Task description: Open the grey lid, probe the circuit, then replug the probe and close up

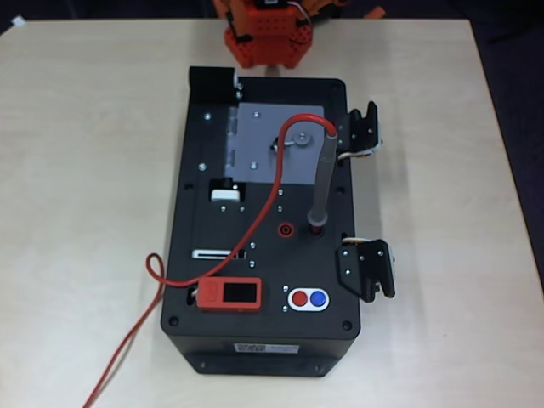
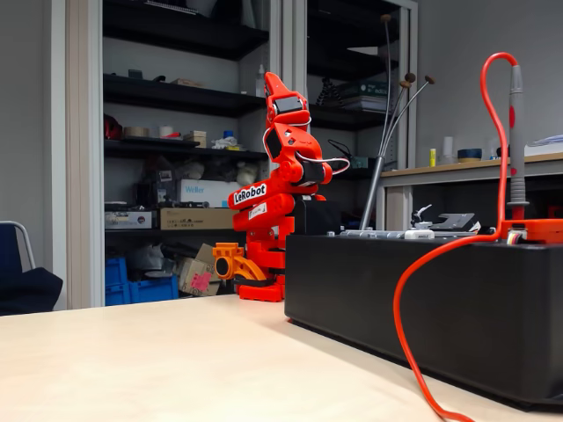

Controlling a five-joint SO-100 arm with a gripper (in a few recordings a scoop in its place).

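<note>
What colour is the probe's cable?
Red; the probe itself is grey. The cable shows best in the overhead view.

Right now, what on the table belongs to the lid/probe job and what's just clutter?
Job:
- grey lid, shut flat on the black box
- probe, standing upright in its socket
- red cable trailing off the probe
- gripper, raised and folded back behind the box

Not needed:
- red display module
- red and blue buttons
- black side latches

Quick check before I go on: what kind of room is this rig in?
Probably an electronics lab or workshop. The fixed view shows shelves stacked with boxes and gear and a side bench; the black box with its plugged-in probe sits on a plain table.
</note>
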